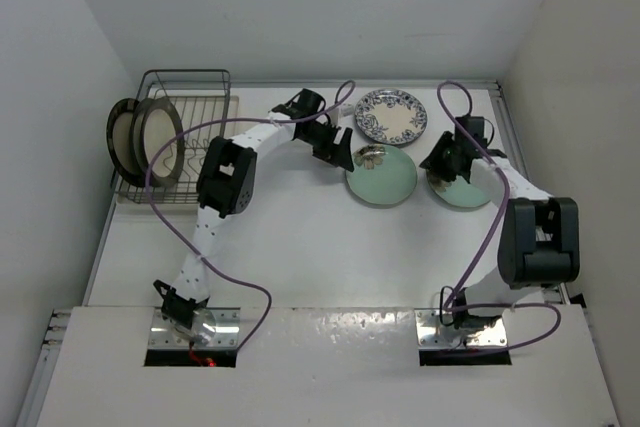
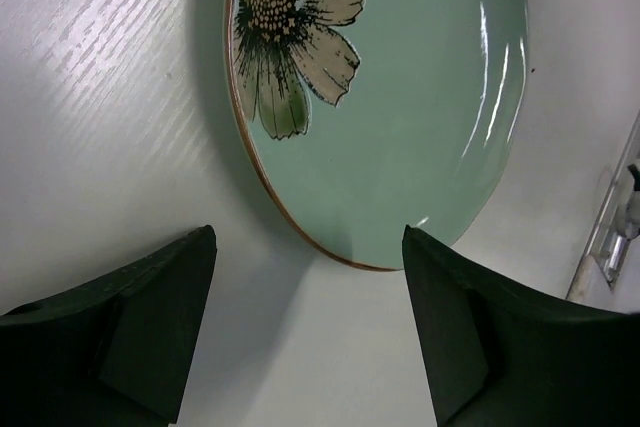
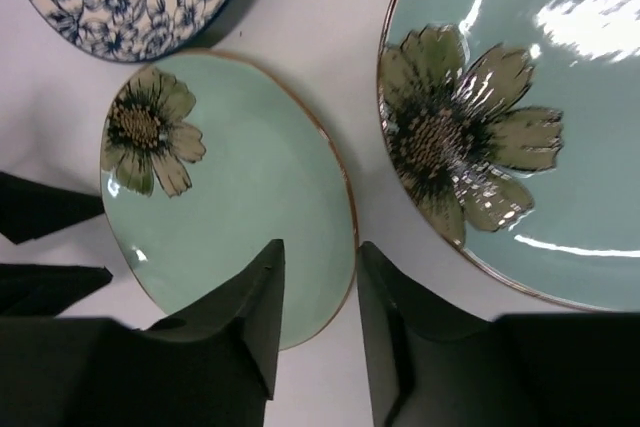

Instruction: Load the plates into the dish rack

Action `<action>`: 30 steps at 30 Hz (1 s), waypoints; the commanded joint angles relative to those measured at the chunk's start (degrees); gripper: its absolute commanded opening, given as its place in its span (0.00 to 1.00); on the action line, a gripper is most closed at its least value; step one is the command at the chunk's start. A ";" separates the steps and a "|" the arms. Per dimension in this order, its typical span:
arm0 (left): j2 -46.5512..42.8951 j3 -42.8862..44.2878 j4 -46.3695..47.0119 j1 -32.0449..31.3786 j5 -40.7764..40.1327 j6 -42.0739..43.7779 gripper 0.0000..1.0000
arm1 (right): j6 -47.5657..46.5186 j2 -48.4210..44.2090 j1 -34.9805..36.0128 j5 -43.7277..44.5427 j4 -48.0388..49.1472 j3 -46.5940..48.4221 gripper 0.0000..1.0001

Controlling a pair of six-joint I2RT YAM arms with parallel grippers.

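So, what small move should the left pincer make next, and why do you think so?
Probably ease the left pincer forward a little, until the plate's rim sits between its fingers. They stand wide open, and the near rim of the mint-green plate lies just ahead of them, not between them. This plate lies flat, outside the dish rack.

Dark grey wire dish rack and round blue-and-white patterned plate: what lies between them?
The left arm's white forearm and black wrist cross it, shown in the top view.
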 commanded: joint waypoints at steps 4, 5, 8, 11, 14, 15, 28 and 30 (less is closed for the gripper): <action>3.49 0.49 2.58 0.29 1.23 -4.12 0.81 | 5.06 4.94 2.94 -1.42 2.67 -0.74 0.26; 4.09 0.48 2.58 0.29 1.23 -4.12 0.80 | 5.67 5.64 2.86 -1.24 2.15 -0.30 0.25; 5.50 -0.22 2.58 0.29 1.92 -5.44 0.77 | 6.21 9.68 2.95 -0.53 1.44 0.67 0.22; 6.03 -0.22 2.58 0.29 1.93 -6.05 0.76 | 5.86 11.53 3.65 -0.88 2.14 1.37 0.19; 7.35 -0.22 2.58 -0.23 2.55 -6.67 0.71 | 6.03 13.82 4.61 -1.67 2.05 2.25 0.12; 7.87 0.30 2.58 -0.23 3.16 -6.67 0.69 | 6.12 14.78 4.70 -2.11 2.14 2.25 0.11; 3.85 -3.46 4.25 -0.76 6.06 -5.45 0.00 | 6.03 14.63 9.45 -12.74 9.16 -0.99 0.00; 0.51 -4.79 4.25 -0.76 5.53 -2.64 0.00 | 6.21 14.18 10.06 -15.56 11.54 -2.67 0.00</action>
